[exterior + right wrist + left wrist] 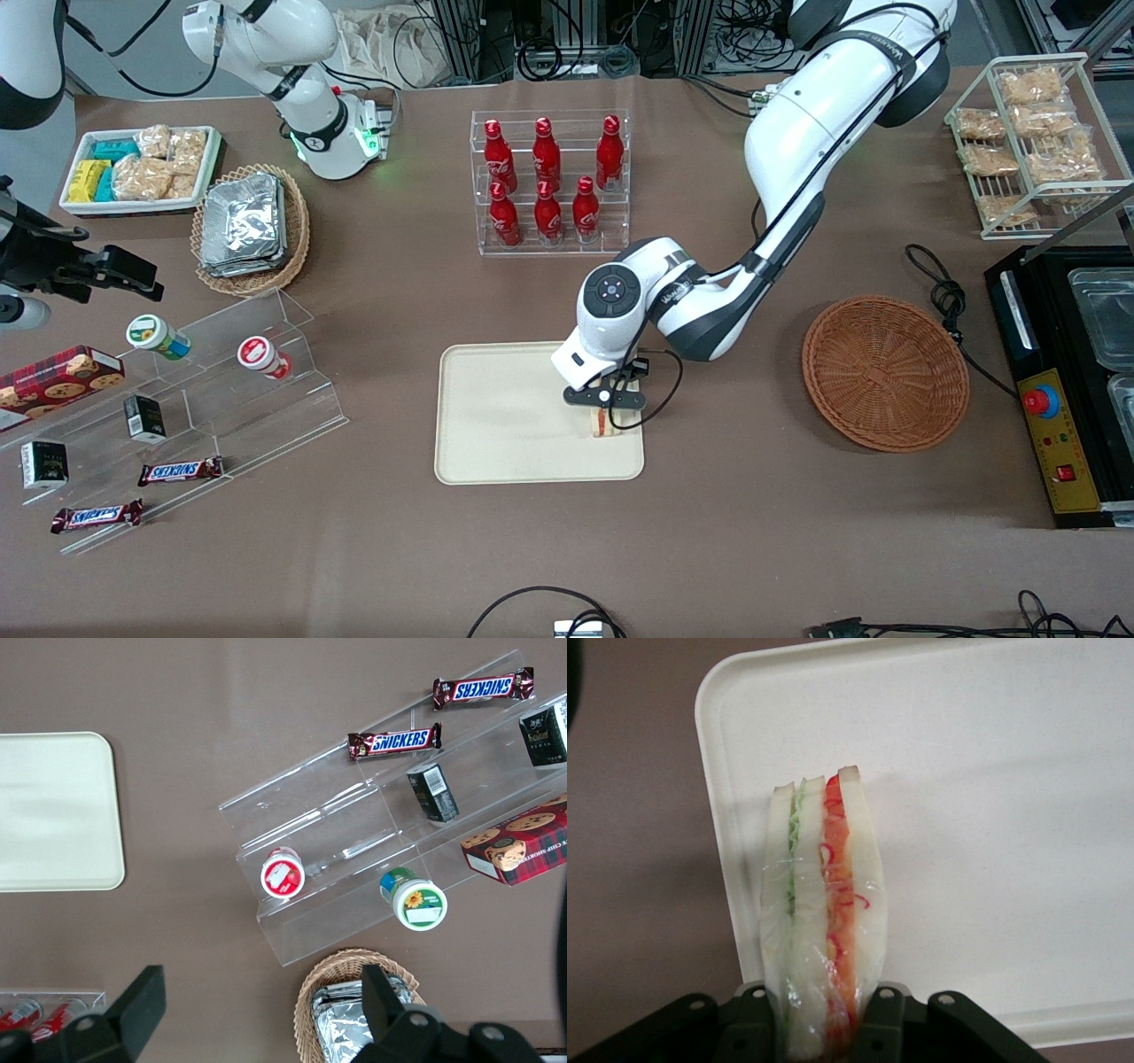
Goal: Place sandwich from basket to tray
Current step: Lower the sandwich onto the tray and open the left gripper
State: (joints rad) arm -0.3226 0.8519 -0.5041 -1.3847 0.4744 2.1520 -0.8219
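- The bench (pixel 726 532), covered in brown, is carrying everything in the scene.
- The working left arm (pixel 797 168) is reaching in from its end of the bench and bending down over the tray.
- The tray (pixel 496 425), cream with rounded corners, is lying flat near the middle of the bench, nearer to the front camera than the clear rack of red bottles (pixel 551 182).
- The basket (pixel 884 372), reddish-brown wicker, is sitting well apart from the tray, toward the working arm's end of the bench, with nothing showing inside it.
- The gripper (pixel 606 409) is hovering low over the tray's corner nearest the basket, its fingers (pixel 879 1020) pinching the sandwich from both sides.
- The sandwich (pixel 822 912) is standing on edge between those fingers, its clear wrap showing pale bread with green and red-orange filling; it is sitting over the tray just inside the rim, and whether it is touching the surface cannot be told.
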